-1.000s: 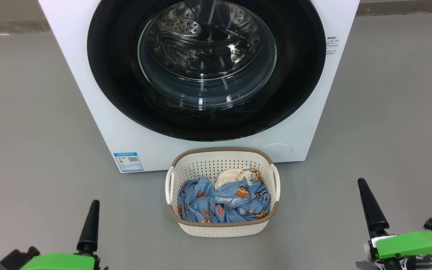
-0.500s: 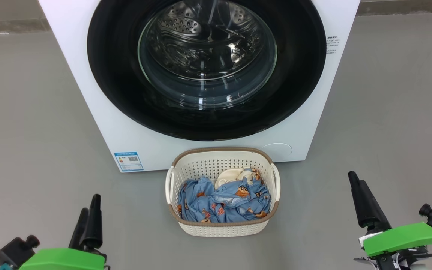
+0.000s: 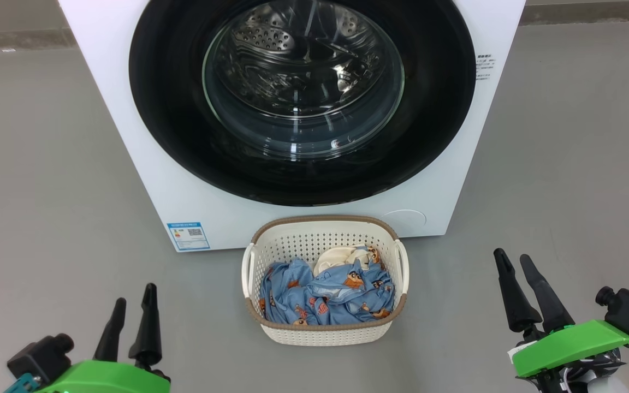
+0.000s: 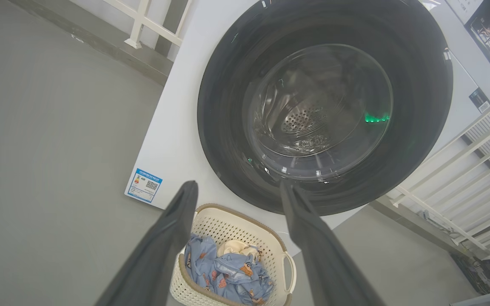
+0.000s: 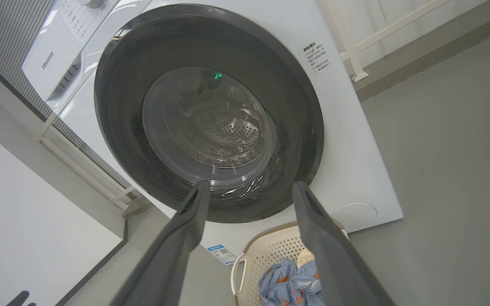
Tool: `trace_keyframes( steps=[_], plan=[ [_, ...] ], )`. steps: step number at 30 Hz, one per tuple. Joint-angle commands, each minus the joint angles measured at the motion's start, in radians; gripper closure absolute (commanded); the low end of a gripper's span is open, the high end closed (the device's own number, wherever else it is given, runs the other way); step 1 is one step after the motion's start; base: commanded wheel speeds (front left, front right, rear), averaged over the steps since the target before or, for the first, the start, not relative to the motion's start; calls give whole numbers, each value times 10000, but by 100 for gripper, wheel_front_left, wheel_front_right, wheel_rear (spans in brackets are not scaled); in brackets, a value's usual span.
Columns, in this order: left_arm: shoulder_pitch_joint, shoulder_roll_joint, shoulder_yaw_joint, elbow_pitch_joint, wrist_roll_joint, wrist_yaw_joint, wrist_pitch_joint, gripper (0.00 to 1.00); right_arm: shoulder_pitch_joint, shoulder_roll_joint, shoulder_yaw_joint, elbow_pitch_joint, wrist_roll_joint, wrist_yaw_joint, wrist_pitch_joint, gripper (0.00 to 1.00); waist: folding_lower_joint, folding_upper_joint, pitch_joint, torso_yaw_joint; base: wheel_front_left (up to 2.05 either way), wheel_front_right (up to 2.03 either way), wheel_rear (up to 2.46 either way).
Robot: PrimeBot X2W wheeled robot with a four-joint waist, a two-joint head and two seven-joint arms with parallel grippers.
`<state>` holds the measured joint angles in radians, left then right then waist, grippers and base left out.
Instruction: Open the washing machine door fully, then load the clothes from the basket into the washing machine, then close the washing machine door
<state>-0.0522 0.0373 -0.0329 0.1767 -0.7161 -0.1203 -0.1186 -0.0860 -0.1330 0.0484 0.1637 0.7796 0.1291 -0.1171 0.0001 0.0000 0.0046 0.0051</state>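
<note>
The white washing machine (image 3: 123, 109) stands ahead with its round black door (image 3: 172, 136) shut; the glass window (image 3: 303, 82) shows the steel drum behind it. On the floor in front sits the cream basket (image 3: 325, 333) holding the light-blue printed clothes (image 3: 325, 297) and a cream cloth (image 3: 336, 255). My left gripper (image 3: 135, 295) hovers open at the lower left, well left of the basket. Low on the right my right gripper (image 3: 512, 261) is open too, empty. Both wrist views look at the door (image 4: 228, 140) (image 5: 117, 127) and the basket (image 4: 236, 223) (image 5: 270, 250).
Grey floor (image 3: 47, 180) spreads on both sides of the machine. A blue label sticker (image 3: 188, 235) sits at the machine's lower left corner. White railings (image 4: 462, 170) stand beside the machine, and a white wall panel (image 5: 24, 221) shows in the right wrist view.
Both grippers have turned at the wrist, so two separate fingers now show on each where one showed before. Both have shifted slightly inward. Basket and door are unchanged.
</note>
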Motion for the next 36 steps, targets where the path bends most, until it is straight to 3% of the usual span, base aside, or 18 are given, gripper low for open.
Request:
trace_keyframes(
  steps=[1,36],
  plan=[
    [-503,172,155,-183,346,-16,-144,0,-525,-140,182,-251,-356,10,-167,0,0,0,-5,0,0,0,0],
    [-762,147,29,48,3825,55,-1173,0,-970,-313,602,40,-4616,14,-1190,0,-1,0,-46,18,0,0,0]
  ],
)
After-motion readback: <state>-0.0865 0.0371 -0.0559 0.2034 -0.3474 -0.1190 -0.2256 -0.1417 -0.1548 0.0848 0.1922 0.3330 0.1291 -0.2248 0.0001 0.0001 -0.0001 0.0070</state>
